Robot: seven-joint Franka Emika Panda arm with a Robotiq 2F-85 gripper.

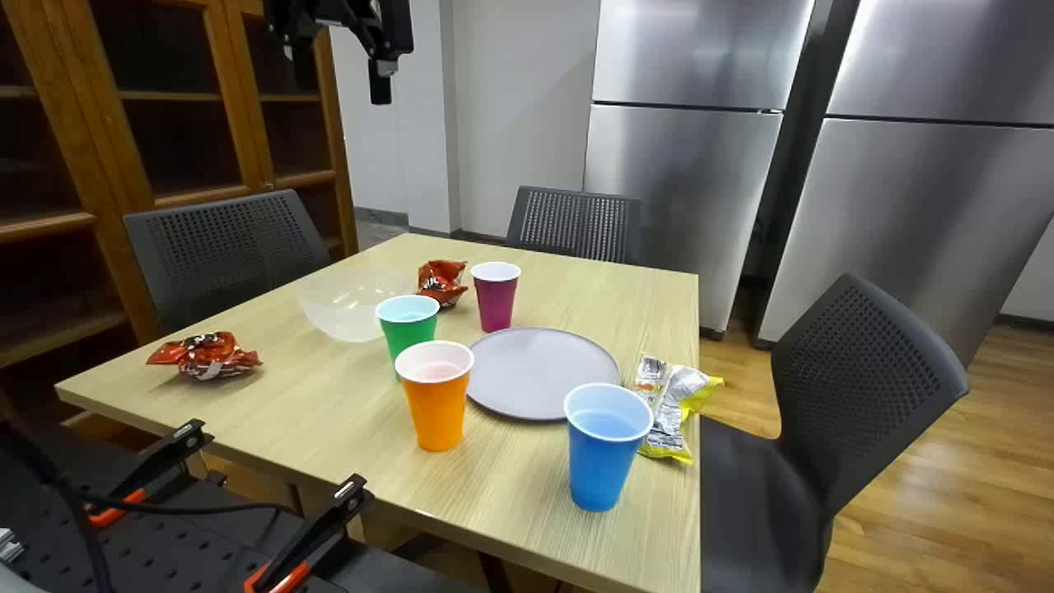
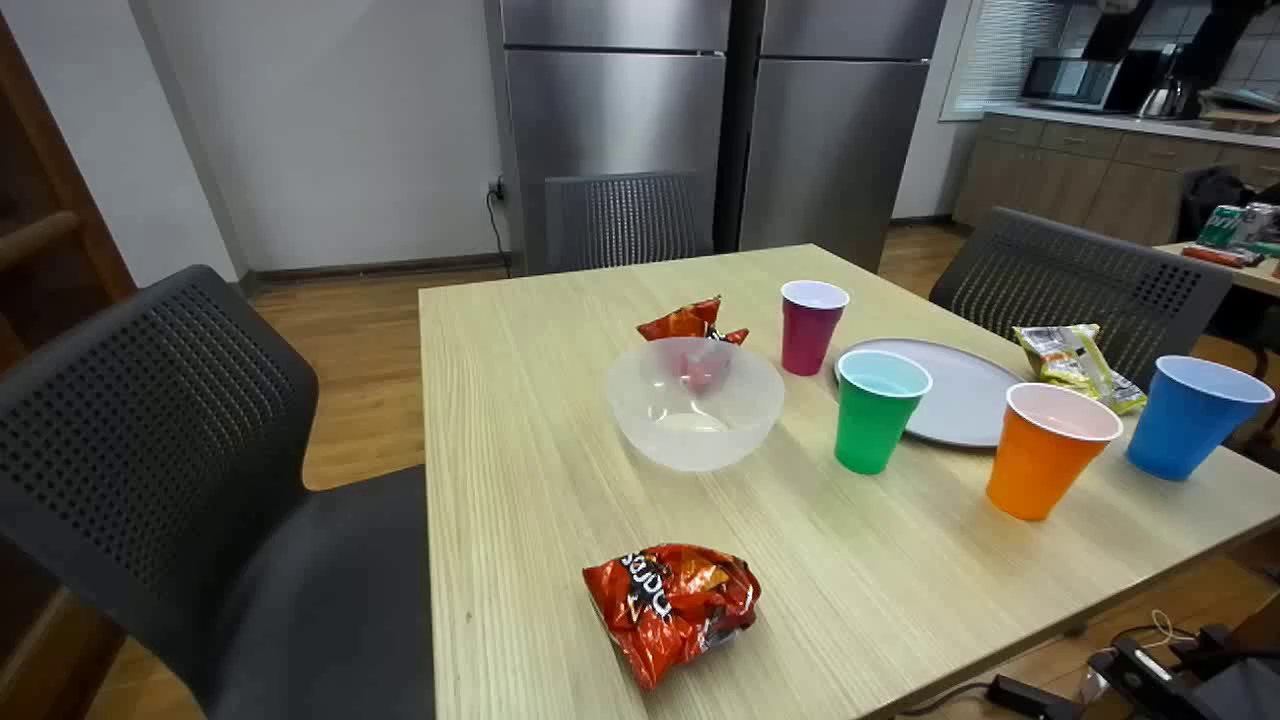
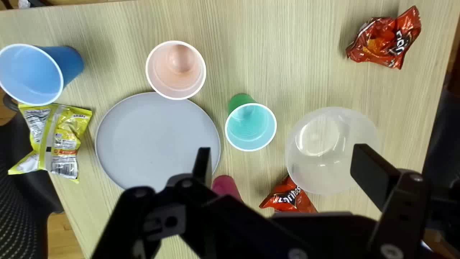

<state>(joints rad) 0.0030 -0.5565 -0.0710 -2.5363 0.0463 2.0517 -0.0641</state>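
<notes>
Empty gripper (image 3: 283,161), jaws spread wide, high above the table (image 3: 298,54), in the wrist view the nearer red bag (image 3: 291,200) at six o'clock from it, green cup (image 3: 251,127) at eleven, bowl (image 3: 325,154) at three, plate (image 3: 154,140) at nine

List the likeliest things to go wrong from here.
The yellow bag juts past the edge of the table, so a bump might drop it. The green cup stands between the plate and the bowl; lowering the open gripper there could tip it. The purple cup, partly hidden in the wrist view, might get knocked.
</notes>
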